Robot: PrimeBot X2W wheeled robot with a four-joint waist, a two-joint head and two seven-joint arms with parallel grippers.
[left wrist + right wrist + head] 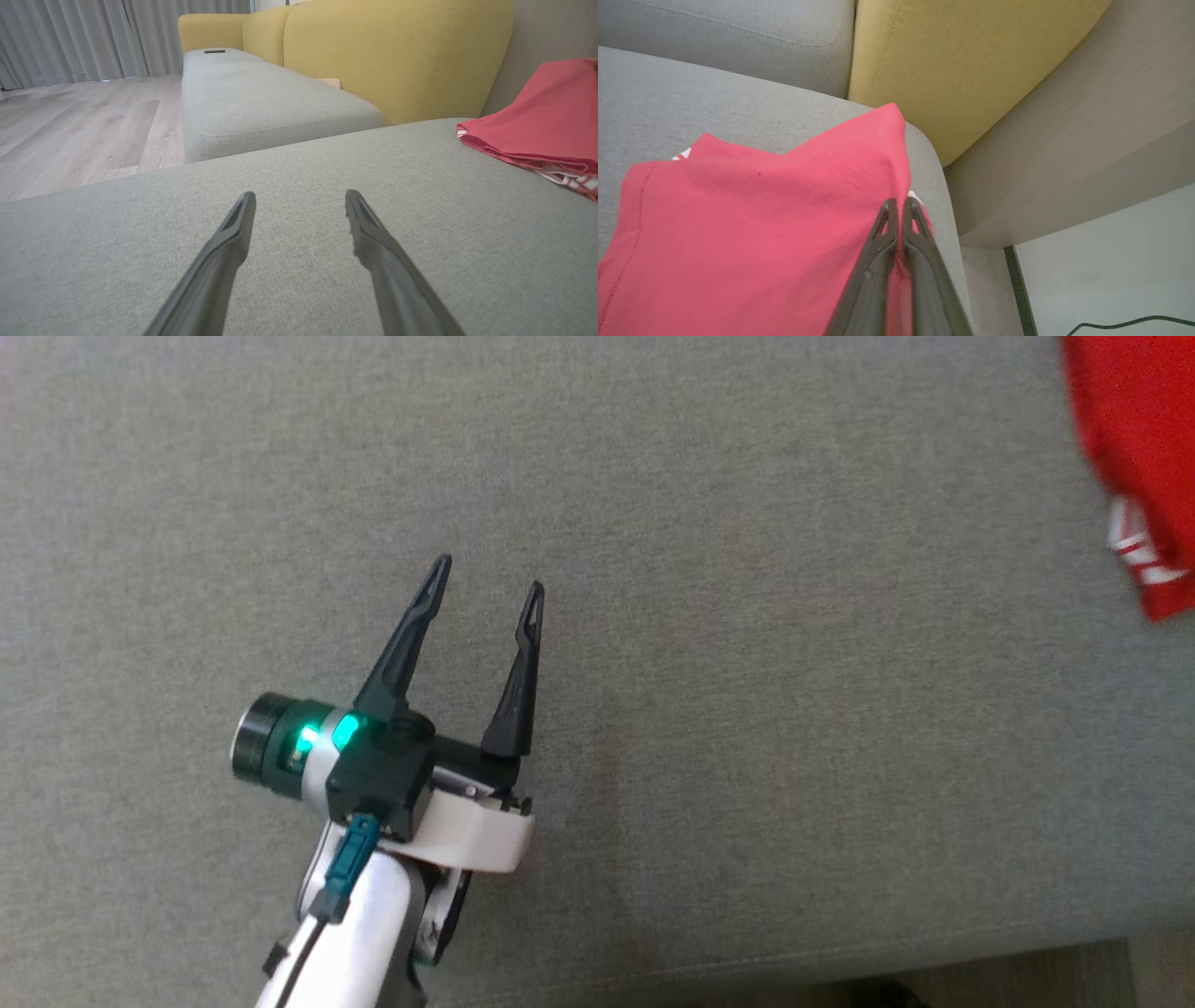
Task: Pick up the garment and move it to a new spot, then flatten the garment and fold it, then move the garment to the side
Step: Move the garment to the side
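Left tool released, fingers wide apart above grey seat cushion, well apart from red garment. Right tool clenched on garment's edge, near cushion's corner. Yellow backrest just behind garment, pale wood panel beside it. Second grey cushion ahead of left tool, then wood floor and grey curtains.

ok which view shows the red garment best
The right wrist view: the garment spreads across its lower left, hem stitching clear, with the right pincer shut on its edge. The left wrist view shows a folded part at its right edge; the head view, a corner at the top right.
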